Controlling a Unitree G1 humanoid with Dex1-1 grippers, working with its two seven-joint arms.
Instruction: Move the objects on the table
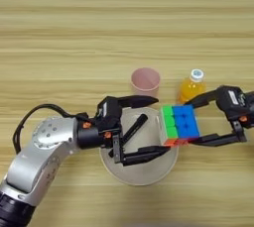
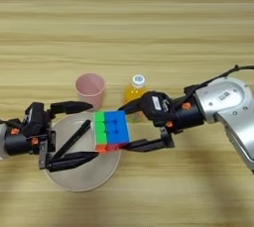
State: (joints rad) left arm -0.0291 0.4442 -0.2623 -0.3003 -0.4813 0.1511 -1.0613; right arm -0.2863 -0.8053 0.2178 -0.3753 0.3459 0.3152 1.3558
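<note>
my right gripper [image 2: 130, 126] is closed on the multicoloured puzzle cube [image 2: 112, 130], held between its two black fingers over the rim of the round beige plate [image 2: 79, 179]. recommended: lower it level, then release. my left gripper [image 1: 151, 127] is spread wide, holding nothing, just beside the cube.

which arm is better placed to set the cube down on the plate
Right. The right gripper is shut on the cube, held at the plate's right edge. The left gripper is open over the plate and holds nothing.

Silver arms [image 1: 42, 149], black fingers [image 1: 144, 155]
</note>
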